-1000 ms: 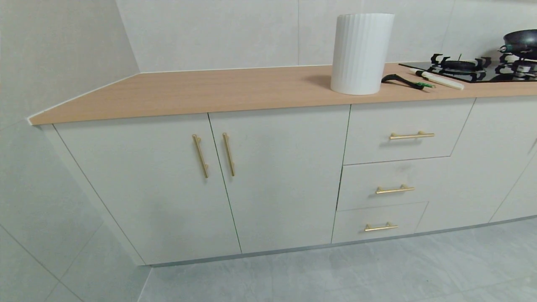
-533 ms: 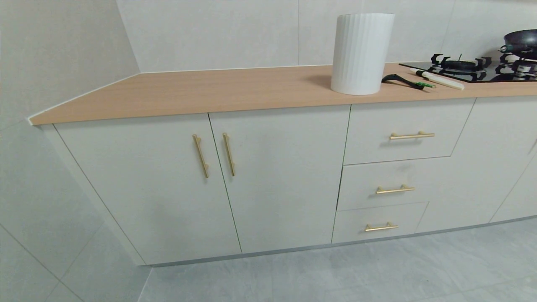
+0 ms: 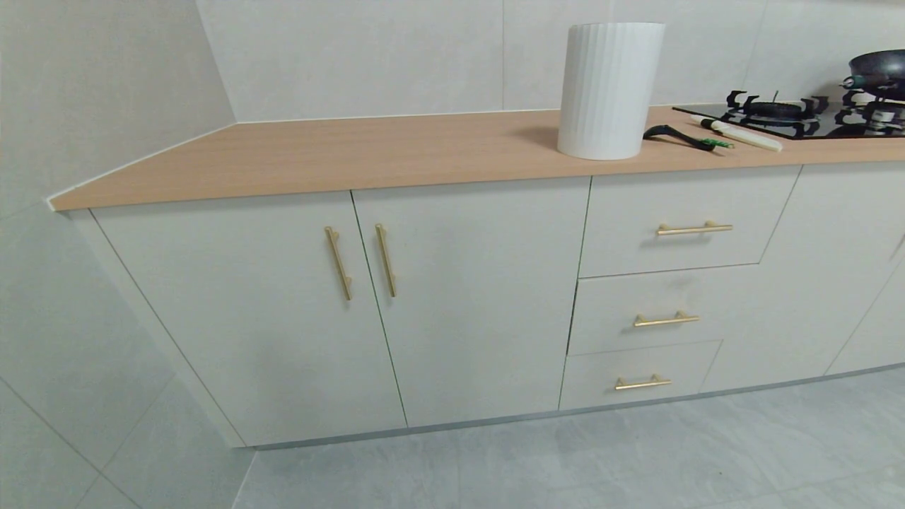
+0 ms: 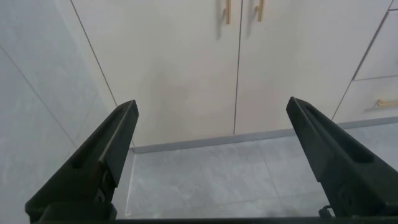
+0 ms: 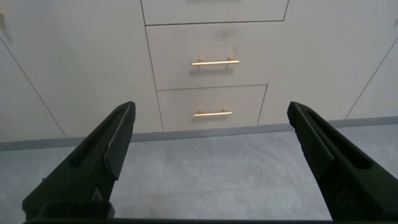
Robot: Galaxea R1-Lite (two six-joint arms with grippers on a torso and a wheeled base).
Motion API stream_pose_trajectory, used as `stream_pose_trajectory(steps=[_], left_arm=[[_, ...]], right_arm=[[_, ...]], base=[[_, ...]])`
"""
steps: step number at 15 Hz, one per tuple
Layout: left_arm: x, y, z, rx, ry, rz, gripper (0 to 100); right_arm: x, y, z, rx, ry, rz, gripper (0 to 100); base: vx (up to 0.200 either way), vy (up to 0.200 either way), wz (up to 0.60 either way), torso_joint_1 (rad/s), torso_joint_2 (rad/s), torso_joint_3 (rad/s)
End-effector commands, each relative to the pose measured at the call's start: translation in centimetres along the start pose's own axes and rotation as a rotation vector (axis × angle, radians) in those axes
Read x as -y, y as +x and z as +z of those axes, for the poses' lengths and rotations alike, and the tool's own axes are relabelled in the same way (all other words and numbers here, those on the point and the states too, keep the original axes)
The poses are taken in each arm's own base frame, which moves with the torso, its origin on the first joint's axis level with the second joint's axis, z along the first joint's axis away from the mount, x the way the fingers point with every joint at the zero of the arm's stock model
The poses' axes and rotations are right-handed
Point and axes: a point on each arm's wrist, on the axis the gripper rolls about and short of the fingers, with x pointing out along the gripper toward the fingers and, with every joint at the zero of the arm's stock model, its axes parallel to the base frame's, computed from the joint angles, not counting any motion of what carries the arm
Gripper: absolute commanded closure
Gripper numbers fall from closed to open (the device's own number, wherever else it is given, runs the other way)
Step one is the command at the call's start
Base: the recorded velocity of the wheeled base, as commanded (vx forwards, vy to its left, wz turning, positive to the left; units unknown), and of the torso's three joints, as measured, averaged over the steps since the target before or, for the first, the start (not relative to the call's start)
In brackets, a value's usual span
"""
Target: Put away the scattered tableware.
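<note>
Left hand (image 4: 211,107): we see its two dark, flat, wedge-shaped fingers spread wide with nothing between them. It is held low over the floor (image 4: 205,180) and faces the foot of the cabinet doors (image 4: 186,68).
Right hand (image 5: 211,109): it is likewise wide open and holds nothing. It is low, in front of the two lower drawers (image 5: 214,43).
Materials and shapes: the tabletop (image 3: 353,152) is a matt, wood-grain slab. The cabinet fronts below it are plain, pale and smooth, with slim brass-coloured bar handles (image 3: 693,228). The floor is grey stone-look tile, and the wall (image 3: 368,49) has large pale tiles.
Tableware: a black utensil (image 3: 682,136) with a green patch at its handle end lies flat on the tabletop. A long white utensil (image 3: 742,133) lies just beside it, close to the edge of the glossy black hob (image 3: 799,116).
Canister: a tall, ribbed white canister (image 3: 609,88) stands upright, immediately left of the black utensil.
Tableware against the hands: both utensils are up on the tabletop's right part, well apart from the two hands down near the floor.
Hard to make out: we cannot see inside the canister, or tell whether the white utensil is a knife. The dark pan (image 3: 877,67) on the hob is cut off by the picture's right edge.
</note>
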Motion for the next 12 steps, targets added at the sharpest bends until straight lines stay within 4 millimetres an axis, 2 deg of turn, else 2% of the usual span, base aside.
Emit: stream_pose_trajectory(steps=[1, 3, 12], left_arm=[[0.00, 0.00, 0.00, 0.000, -0.001, 0.000, 0], [0.00, 0.00, 0.00, -0.001, -0.004, 0.002, 0], [0.00, 0.00, 0.00, -0.001, -0.005, 0.002, 0]], right_arm=[[0.00, 0.02, 0.00, -0.003, -0.004, 0.000, 0], [0.00, 0.01, 0.04, -0.001, -0.010, 0.000, 0], [0.00, 0.02, 0.00, -0.003, -0.007, 0.000, 0]], base=[[0.000, 0.000, 0.60, 0.012, 0.00, 0.007], [0.000, 0.000, 0.60, 0.002, 0.00, 0.007], [0.000, 0.000, 0.00, 0.000, 0.00, 0.000]])
